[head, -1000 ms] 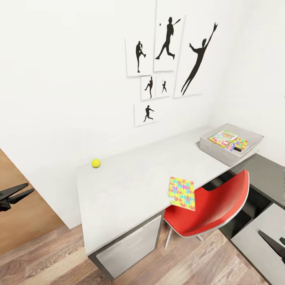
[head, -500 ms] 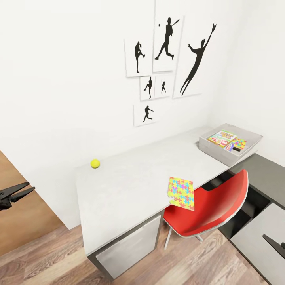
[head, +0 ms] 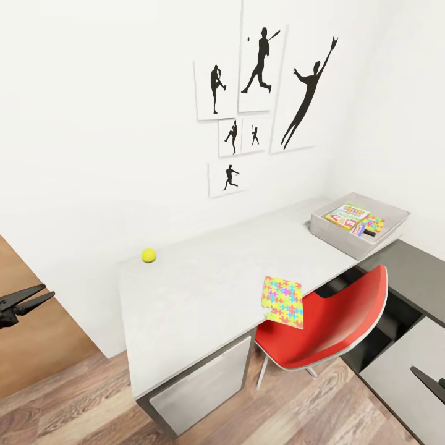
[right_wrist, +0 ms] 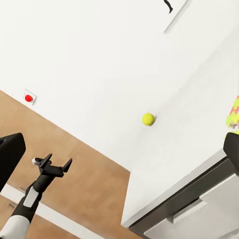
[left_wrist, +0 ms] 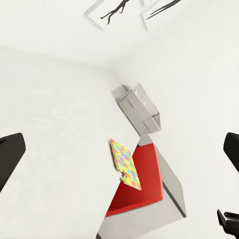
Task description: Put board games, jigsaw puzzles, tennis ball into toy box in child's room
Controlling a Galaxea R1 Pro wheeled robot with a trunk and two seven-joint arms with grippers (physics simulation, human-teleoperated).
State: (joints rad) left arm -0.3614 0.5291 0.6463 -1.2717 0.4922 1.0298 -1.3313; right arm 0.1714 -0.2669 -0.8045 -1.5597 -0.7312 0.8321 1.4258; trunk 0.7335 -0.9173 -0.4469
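A long light grey bench [head: 204, 290] runs from the lower left of the head view toward the right middle, against a white wall hung with black sports-silhouette posters [head: 266, 102]. A small yellow-green tennis ball [head: 149, 255] sits on the bench's far left corner, close to the wall. A thin multicolour jigsaw puzzle slab [head: 284, 301] lies at the front edge, overhanging it above a red moulded chair [head: 334, 327] tucked beneath. At the right end, a shallow light grey toy box with sloped sides [head: 346, 241] holds a colourful flat board game box [head: 347, 216] and a second multicolour puzzle slab [head: 373, 224].

The left gripper [head: 28, 300] hangs at the left edge of the frame, off the bench, its black fingers spread and holding nothing. The right gripper [head: 429, 377] shows as a dark tip at the lower right corner; the right wrist view shows its fingers wide apart and empty, with the ball ahead of them.
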